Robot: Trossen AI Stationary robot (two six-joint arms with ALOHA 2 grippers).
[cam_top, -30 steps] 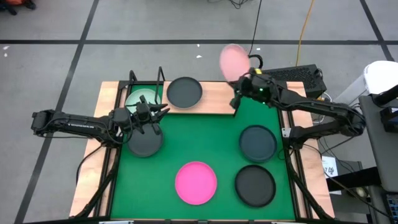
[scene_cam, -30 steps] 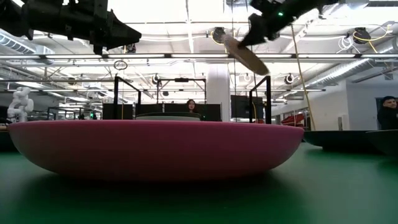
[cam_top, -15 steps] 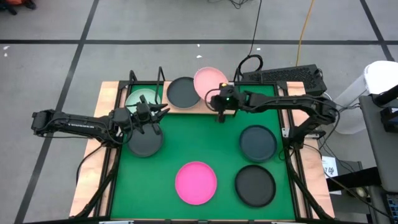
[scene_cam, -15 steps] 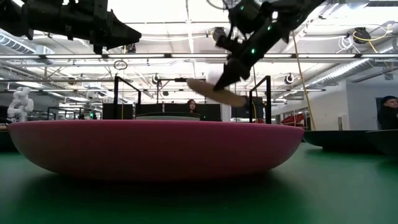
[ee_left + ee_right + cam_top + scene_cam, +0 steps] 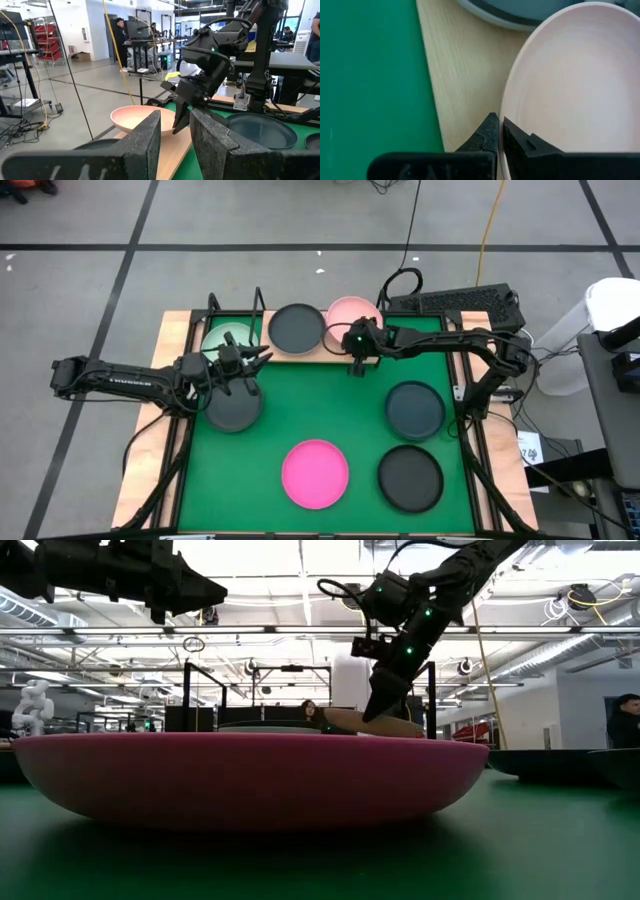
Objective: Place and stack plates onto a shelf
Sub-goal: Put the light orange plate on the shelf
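The pale pink plate point(image 5: 350, 311) is low over the right end of the shelf's wooden board point(image 5: 318, 352), and my right gripper point(image 5: 354, 348) is shut on it. A mint green plate point(image 5: 228, 339) lies just left of the board, and a dark plate point(image 5: 297, 327) lies flat on the board. My left gripper point(image 5: 262, 358) stands open and level, high above another dark plate point(image 5: 232, 410) on the green mat, with nothing between its fingers point(image 5: 145, 137). My right gripper pinches the pink plate's rim point(image 5: 506, 107) on the side toward the table's near edge, one finger over the inner face and one under it. The fingers slant down from the near right. The plate is slightly tilted point(image 5: 372, 722); whether it touches the board I cannot tell.
On the green mat point(image 5: 330, 395) lie a magenta plate point(image 5: 315, 473) near the front and two dark plates point(image 5: 415, 408) point(image 5: 410, 478) at the right. A keyboard point(image 5: 470, 302) lies beyond the table's far right corner. People show in the room behind.
My right gripper has come down and toward the table's left with the pink plate. The plate was high beyond the far edge and steeply tipped; it now lies nearly level, low over the board's right end beside the dark plate.
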